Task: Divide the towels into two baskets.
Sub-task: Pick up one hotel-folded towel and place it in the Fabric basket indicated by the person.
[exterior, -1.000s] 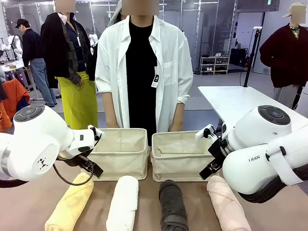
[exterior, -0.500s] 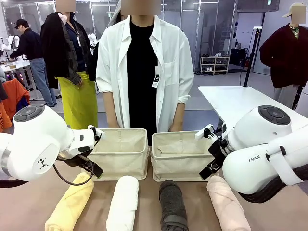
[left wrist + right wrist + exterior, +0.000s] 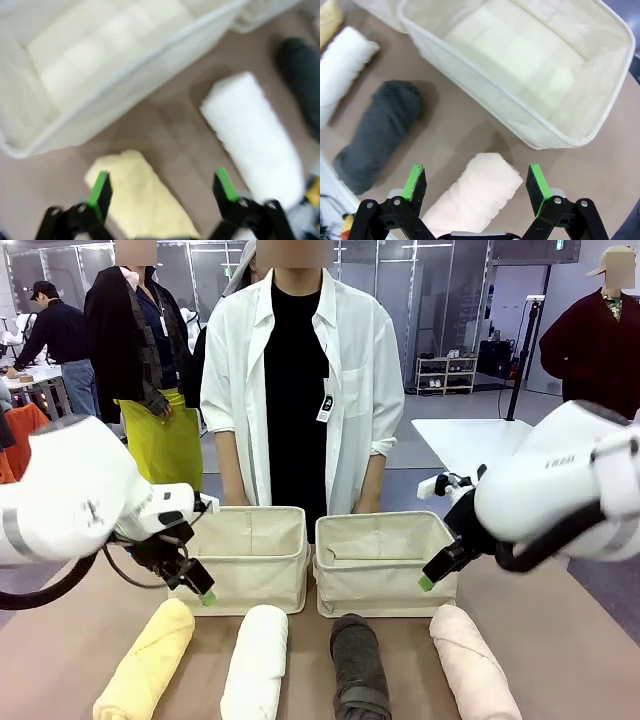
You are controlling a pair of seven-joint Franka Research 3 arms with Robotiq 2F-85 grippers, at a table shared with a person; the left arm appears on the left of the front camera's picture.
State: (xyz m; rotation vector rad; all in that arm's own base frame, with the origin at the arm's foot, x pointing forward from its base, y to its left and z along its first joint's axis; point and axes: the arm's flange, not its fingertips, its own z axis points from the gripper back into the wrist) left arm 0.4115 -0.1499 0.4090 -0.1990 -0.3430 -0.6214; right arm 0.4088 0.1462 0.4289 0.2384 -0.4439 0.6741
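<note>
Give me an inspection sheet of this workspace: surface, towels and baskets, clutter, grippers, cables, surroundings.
Surface: brown table.
Job's things: yellow towel, white towel, dark grey towel and pink towel lie rolled in a row; left basket and right basket stand behind them, both empty.
Clutter: nothing seen.
Grippers: left gripper open above the yellow towel; right gripper open above the pink towel; neither holds anything.
Cables: black cable loops under the left arm.
Surroundings: person in a white shirt at the far side; another person behind.

Left gripper (image 3: 162, 184), jaws spread wide; right gripper (image 3: 475, 179) likewise; both tilted downward
</note>
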